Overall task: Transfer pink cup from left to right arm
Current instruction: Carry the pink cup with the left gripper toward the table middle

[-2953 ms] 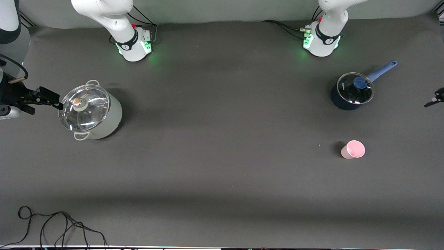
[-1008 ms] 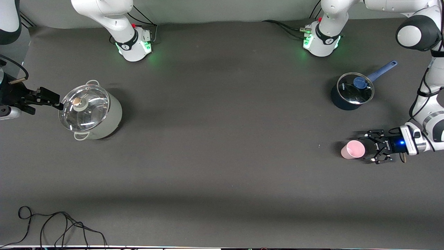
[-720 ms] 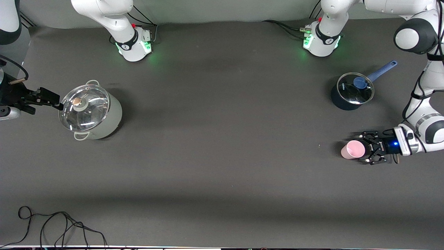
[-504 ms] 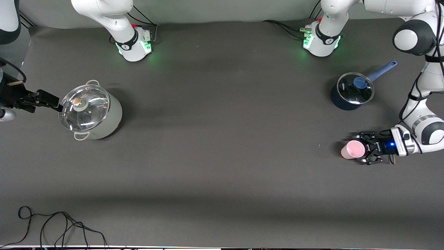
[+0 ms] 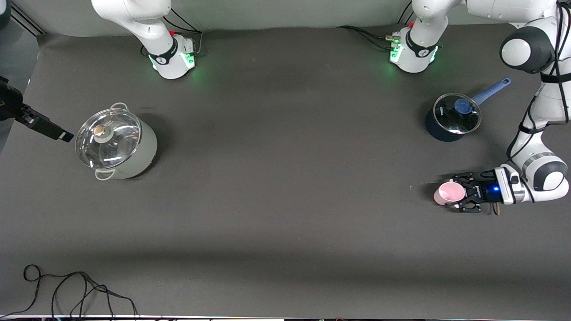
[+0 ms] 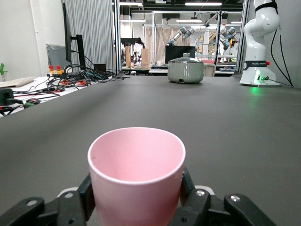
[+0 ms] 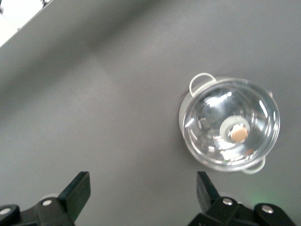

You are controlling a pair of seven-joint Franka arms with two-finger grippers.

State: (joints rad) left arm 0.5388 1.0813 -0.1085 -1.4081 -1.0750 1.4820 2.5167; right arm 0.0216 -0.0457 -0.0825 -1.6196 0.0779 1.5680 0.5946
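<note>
- Dark table (image 5: 285, 178) wide and bare in the middle, likely good room for passing a cup from arm to arm.
- Big grey pot (image 5: 117, 145) with glass lid, sitting at the right arm's end, well apart from the cup.
- Small blue pan (image 5: 451, 118) with lid, at the left arm's end, near the cup but not touching.
- Right gripper (image 5: 49, 129) up beside the grey pot, fingers (image 7: 77, 190) spread wide, holding nothing, probably waiting for the cup.
- Left gripper (image 5: 459, 198) low by the table, squeezed around the pink cup.
- Pink cup (image 6: 136, 181) upright between the claw fingers (image 6: 188, 188), mouth up, ready for lifting.
</note>
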